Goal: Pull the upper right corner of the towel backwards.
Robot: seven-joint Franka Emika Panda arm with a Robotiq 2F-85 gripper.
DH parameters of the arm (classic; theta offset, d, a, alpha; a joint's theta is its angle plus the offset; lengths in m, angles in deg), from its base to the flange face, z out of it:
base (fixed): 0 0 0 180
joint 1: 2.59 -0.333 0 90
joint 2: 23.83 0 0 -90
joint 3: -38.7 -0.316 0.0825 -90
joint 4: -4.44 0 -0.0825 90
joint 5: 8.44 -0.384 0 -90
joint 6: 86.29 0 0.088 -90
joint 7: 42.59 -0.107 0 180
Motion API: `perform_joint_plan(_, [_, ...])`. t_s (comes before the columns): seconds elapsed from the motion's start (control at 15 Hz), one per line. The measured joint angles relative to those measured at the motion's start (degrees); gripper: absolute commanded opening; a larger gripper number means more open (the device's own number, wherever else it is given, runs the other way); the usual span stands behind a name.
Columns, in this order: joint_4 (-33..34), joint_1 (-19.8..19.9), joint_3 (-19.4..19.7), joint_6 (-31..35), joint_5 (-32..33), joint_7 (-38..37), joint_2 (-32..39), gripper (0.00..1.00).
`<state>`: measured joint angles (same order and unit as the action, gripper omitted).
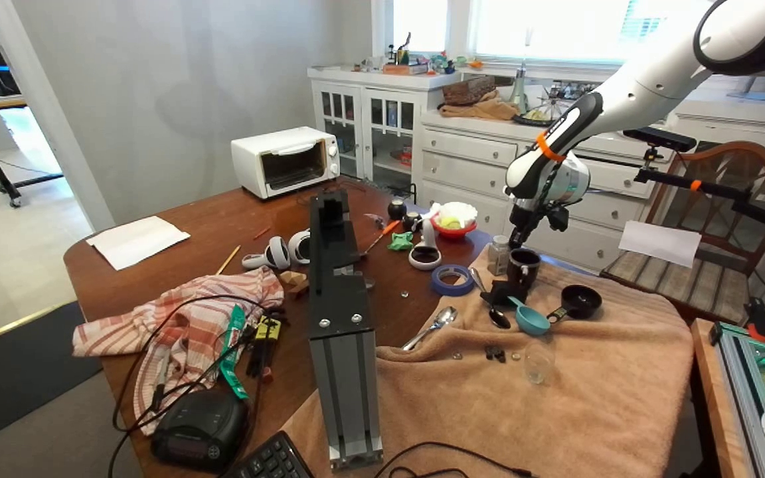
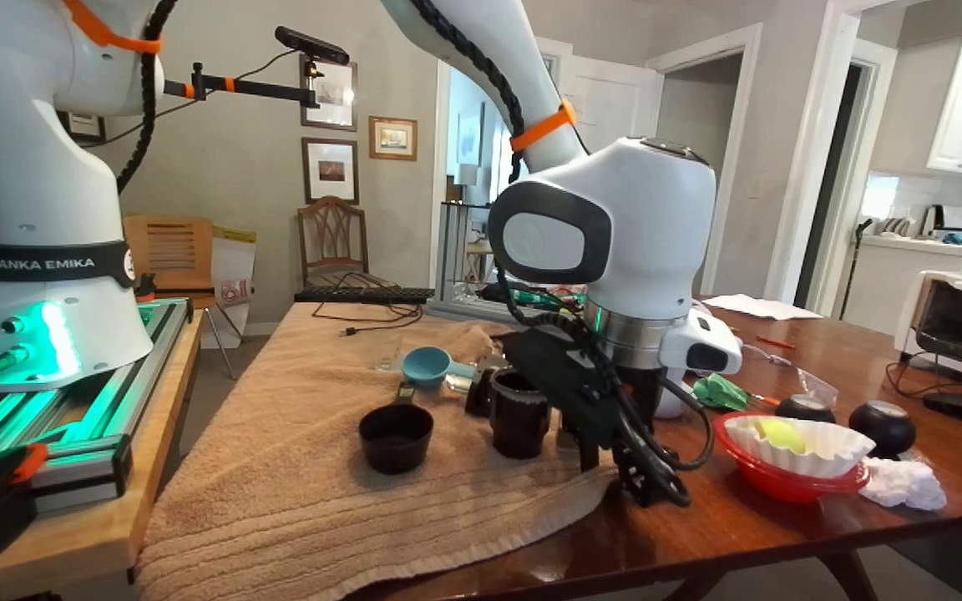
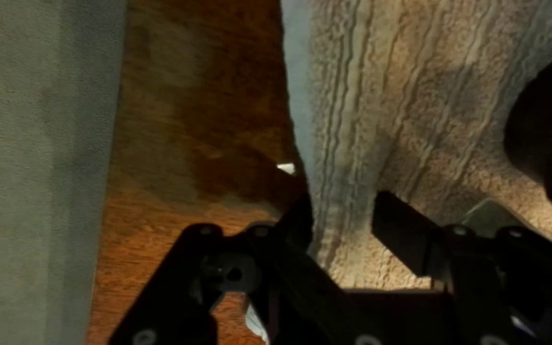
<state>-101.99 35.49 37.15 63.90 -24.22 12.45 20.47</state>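
Basically, towel [image 2: 281,484] is spread over the table [image 2: 585,534]; in an exterior view its striped border runs along the near side, hem curving up to the gripper [image 3: 344,223] at the right end. Jaws stand apart there, gap showing, strip of hem between them; can't tell if they touch the cloth. Room to move: bare wood right of the hem, out to the red bowl [image 2: 790,491], which sits apart from the gripper. Tight on the left: dark mug [image 2: 520,417] just beside it.

Counts: one mug, one black measuring cup [image 2: 396,442], one teal measuring cup [image 2: 426,367], all on towel. Two round black pots [image 2: 882,431], one red bowl, one white toaster oven [image 1: 283,143], all on bare wood. One blue tape roll [image 1: 452,288] by the towel's edge. Spoons [image 1: 447,315]: two visible.

Surface: glossy brown wood, matte tan cloth on top. Room: grey walls [image 1: 176,86], white drawer unit [image 1: 469,149] beyond the table, at least three framed pictures [image 2: 331,171].
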Motion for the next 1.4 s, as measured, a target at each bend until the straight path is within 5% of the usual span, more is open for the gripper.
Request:
perform_joint_plan(0.07, [0.00, -0.14, 0.00, 0.00, 0.24, -0.21, 0.01, 0.00])
perform_joint_plan(1.4, [6.05, -1.76, 0.11, -2.84, 3.65, -8.40, 3.14, 0.00])
